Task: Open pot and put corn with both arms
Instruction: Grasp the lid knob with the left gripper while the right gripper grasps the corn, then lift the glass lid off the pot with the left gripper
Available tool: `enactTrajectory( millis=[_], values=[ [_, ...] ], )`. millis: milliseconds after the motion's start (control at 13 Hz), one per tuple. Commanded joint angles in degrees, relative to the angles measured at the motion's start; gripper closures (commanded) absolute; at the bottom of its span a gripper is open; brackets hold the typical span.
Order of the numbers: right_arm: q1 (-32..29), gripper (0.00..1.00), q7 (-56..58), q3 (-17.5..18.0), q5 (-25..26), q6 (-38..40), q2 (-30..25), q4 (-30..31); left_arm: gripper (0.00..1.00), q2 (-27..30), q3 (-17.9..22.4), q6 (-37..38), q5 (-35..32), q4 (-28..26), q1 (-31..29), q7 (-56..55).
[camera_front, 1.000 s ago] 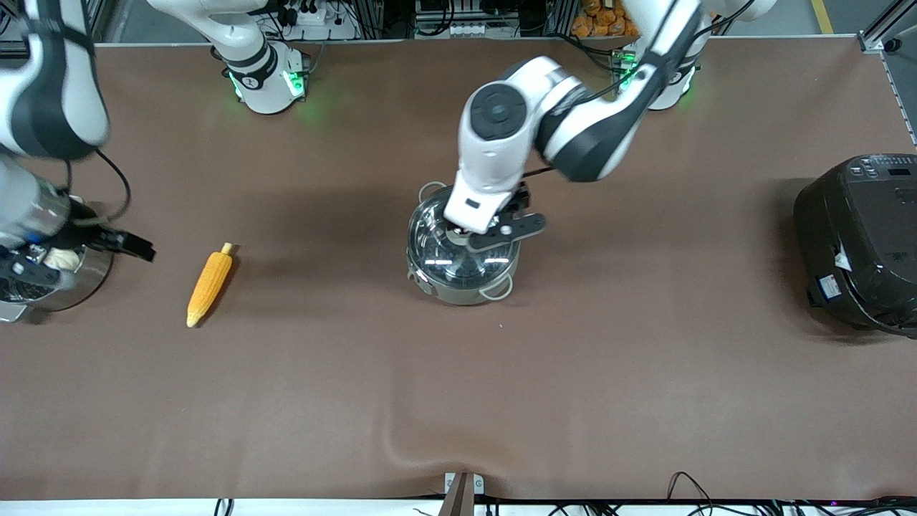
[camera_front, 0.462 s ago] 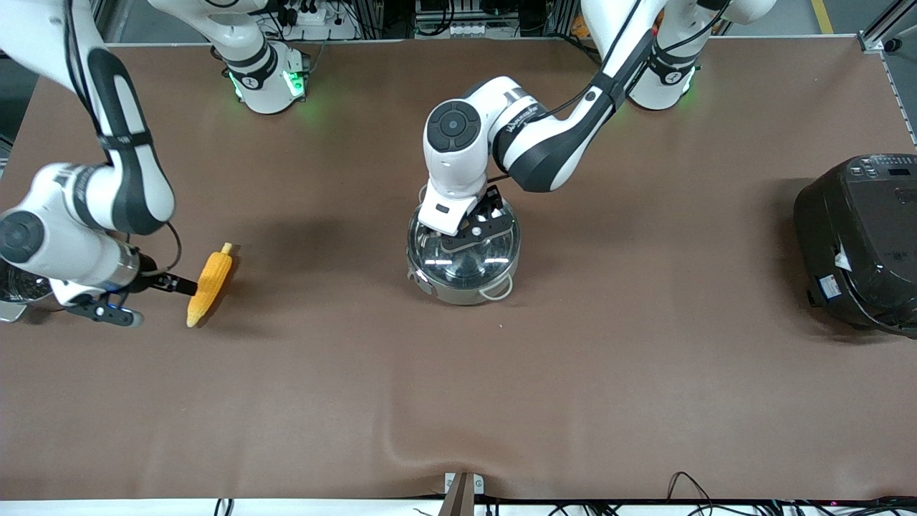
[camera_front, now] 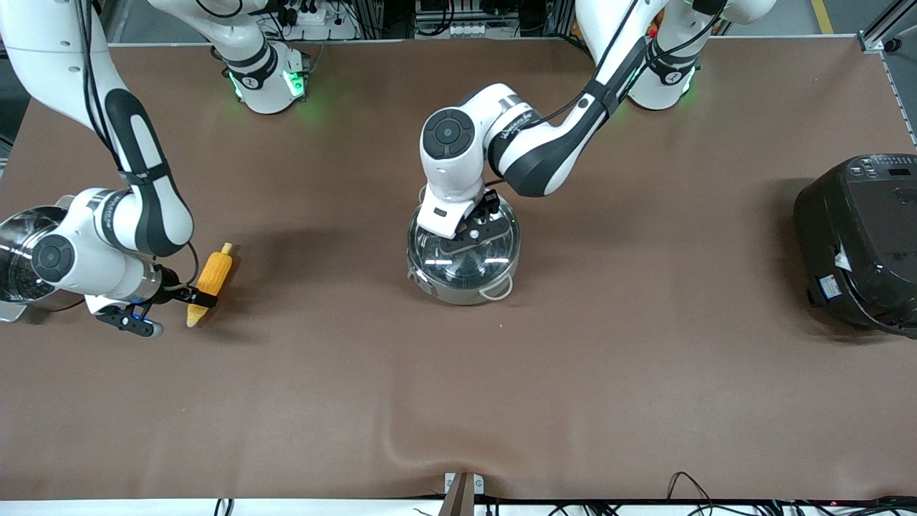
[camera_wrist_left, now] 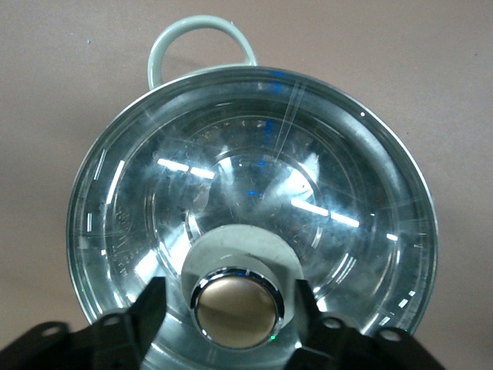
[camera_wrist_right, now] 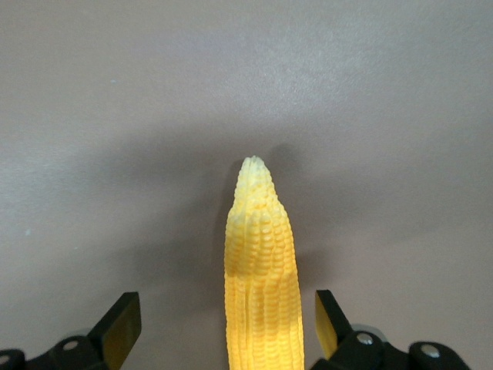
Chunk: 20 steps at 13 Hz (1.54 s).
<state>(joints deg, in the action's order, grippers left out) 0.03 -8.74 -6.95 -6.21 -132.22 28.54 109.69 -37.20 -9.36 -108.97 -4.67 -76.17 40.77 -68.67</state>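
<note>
- Front view: pot (camera_front: 463,272) sits mid-tabletop, glass lid (camera_front: 464,247) on. Left gripper (camera_front: 471,235) is down over the lid centre; the arm hides the knob here. Corn cob (camera_front: 208,282) lies toward the right arm's end of the tabletop, beside the steamer pot (camera_front: 21,261). Right gripper (camera_front: 188,295) is low at the cob's thick end. Rice cooker (camera_front: 856,244) at the left arm's end is out of play.
- Front view risk: the right jaws sit near the cob's thick end, not its middle. A grip there could let the cob pivot or droop on the lift.
- Left wrist view: jaws open, straddling the copper knob (camera_wrist_left: 236,304), one finger (camera_wrist_left: 139,316) on each side, not clamped yet. One pale loop handle (camera_wrist_left: 202,40) shows past the rim.
- Left wrist risk: the knob is round and polished, so closing high on it may slip off, and a tilted lift could drag the lid rim and shift the whole pot.
- Right wrist view: jaws open wide with the corn cob (camera_wrist_right: 262,277) lying lengthwise between them, nothing held. Fingers (camera_wrist_right: 122,324) look clear of the kernels on both sides.
- Right wrist risk: the cob sits closer to one finger, so closing could push or roll it before both pads bite. The tapered shape could also squeeze it out forward.
</note>
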Motion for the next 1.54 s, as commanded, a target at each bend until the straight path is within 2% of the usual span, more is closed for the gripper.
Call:
enactTrajectory(
  millis=[0,154,385,538,615,769,1077,1231,1462],
  values=[
    [-1.26,0.0,-0.23,0.79,-1.0,-0.49,1.51,-0.53,0.68,-0.51,0.58,0.42,-1.57,0.5,0.89,-1.37],
    [-1.62,0.0,-0.32,0.79,-1.0,-0.84,2.65,-0.44,1.0,-0.16,0.58,0.77,-1.57,0.5,0.8,-1.46],
    [-2.23,0.0,-0.32,0.79,-1.0,-0.84,3.97,-0.44,1.0,2.12,0.49,2.08,-1.39,0.59,0.19,-1.46],
    [-2.41,0.0,-0.4,0.79,-1.09,-0.67,4.76,-0.44,1.0,7.03,0.58,5.23,-1.48,0.59,-0.77,-1.2],
    [-2.41,0.04,-1.53,0.79,-1.17,-0.23,4.77,-0.36,1.0,10.27,0.49,7.78,-1.22,0.5,-2.61,-0.5],
    [-2.06,0.16,-5.66,0.88,-1.17,-0.05,4.86,0.43,1.0,16.08,0.49,12.79,-0.87,0.5,-6.3,2.99],
    [-1.44,0.69,-7.7,1.14,-1.26,4.07,4.33,-0.26,1.0,22.51,-0.04,22.12,-0.34,-1.07,-16.4,22.83],
    [-1.44,0.81,-7.44,1.5,-1.26,5.39,4.07,-1.23,1.0,23.22,-0.13,22.57,-0.25,-1.78,-23.08,33.82],
    [-1.44,0.84,-7.43,2.72,-1.35,9.68,3.36,-3.94,1.0,24.02,-0.13,21.61,-0.25,-7.13,-31.26,44.84]
  ],
)
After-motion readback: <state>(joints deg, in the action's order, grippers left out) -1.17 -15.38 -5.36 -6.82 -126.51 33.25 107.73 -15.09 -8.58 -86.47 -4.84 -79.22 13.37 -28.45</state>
